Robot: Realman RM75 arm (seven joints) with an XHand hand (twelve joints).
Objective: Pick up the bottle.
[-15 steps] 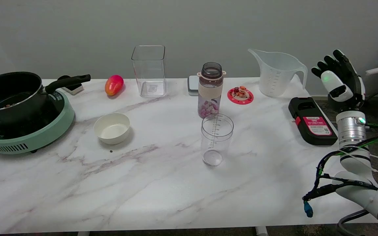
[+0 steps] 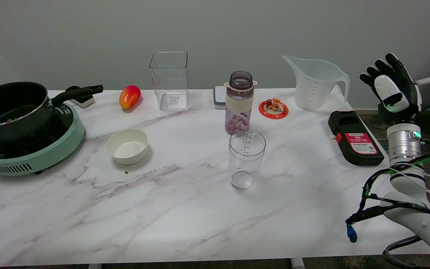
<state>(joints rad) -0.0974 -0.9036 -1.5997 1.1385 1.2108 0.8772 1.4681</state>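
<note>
The bottle stands upright near the back middle of the marble table. It is clear and dark-tinted, with a beige band, an open dark neck and pink-white pieces inside. My right hand hangs in the air off the table's right edge, far to the right of the bottle. Its fingers point up and are apart, with nothing in them.
A clear measuring cup stands just in front of the bottle. Behind are a square clear container, a mango, a red coaster and a large jug. A black box lies right; bowl and pot on cooker left.
My right hand has risen slightly and shifted a little to the right, away from the table. Nothing on the table has moved.
</note>
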